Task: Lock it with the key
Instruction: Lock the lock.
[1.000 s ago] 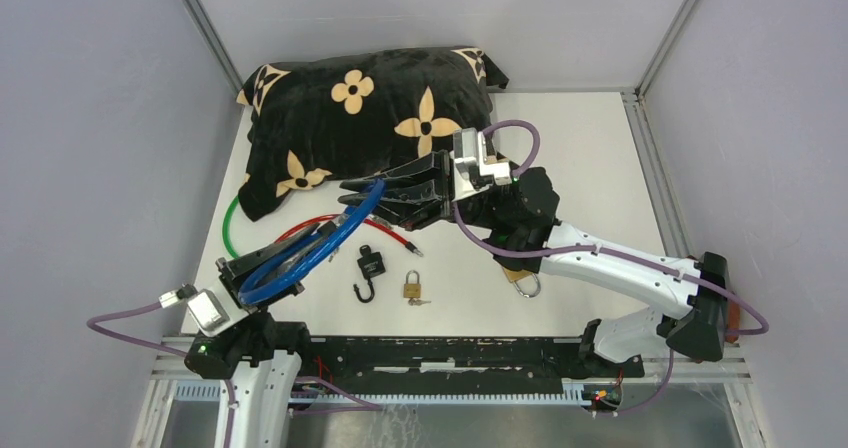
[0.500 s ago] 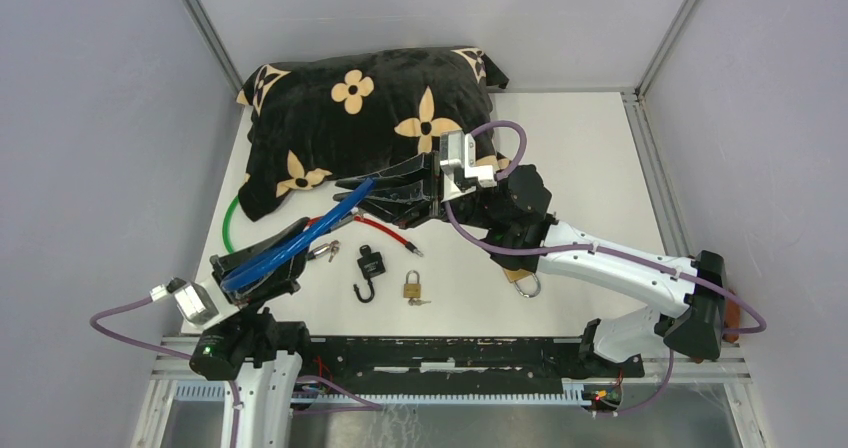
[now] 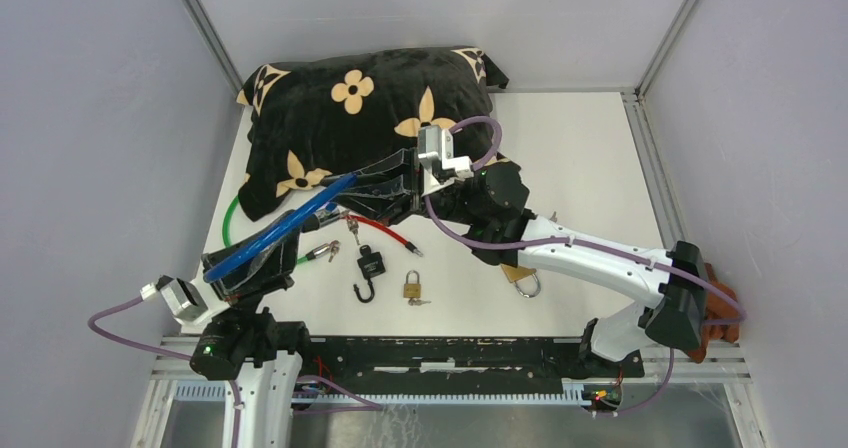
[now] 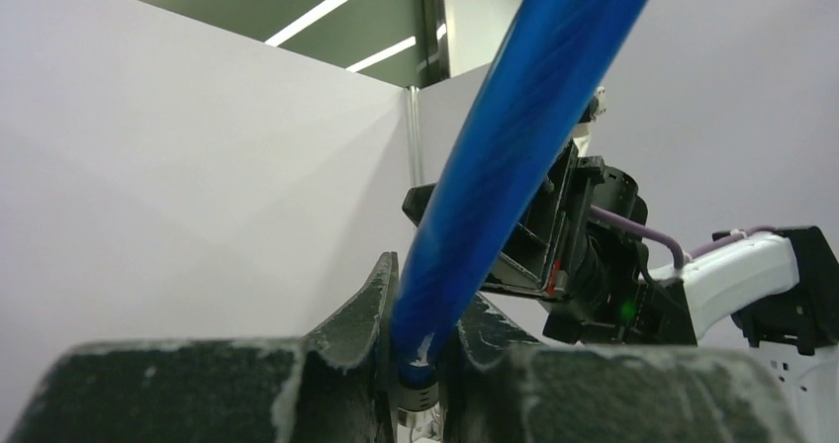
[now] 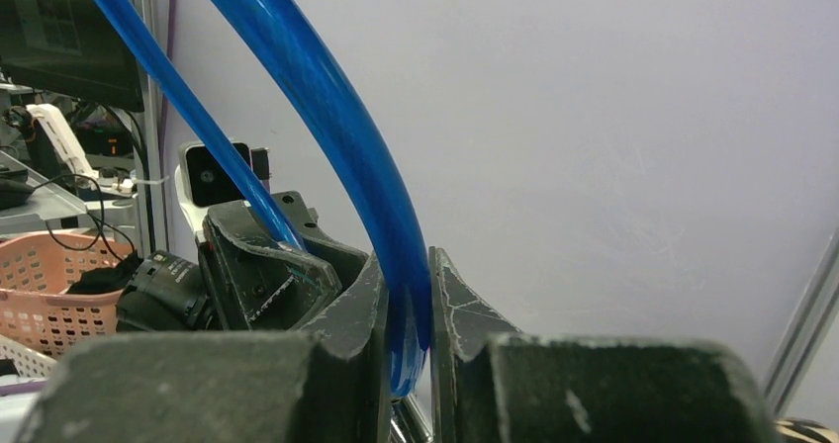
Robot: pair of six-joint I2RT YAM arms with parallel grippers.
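The left gripper (image 4: pixel 427 295) fills the bottom of the view, its two dark, scuffed fingers (image 4: pixel 351 329) pressed in on a blue cable (image 4: pixel 524 117) from either side. The cable rises from between them, thick and glossy, slanting up to the right and leaving the picture at the top edge. Its lower end carries a small metal fitting (image 4: pixel 418 400) that sits low in the gap between the fingers. Behind the cable stands the black housing of the right arm (image 4: pixel 584 255), with a purple lead (image 4: pixel 638 230) curving off it and a white link (image 4: pixel 737 265) running to the right. Pale grey walls (image 4: pixel 198 166) close the background, with strip lights (image 4: pixel 326 10) above
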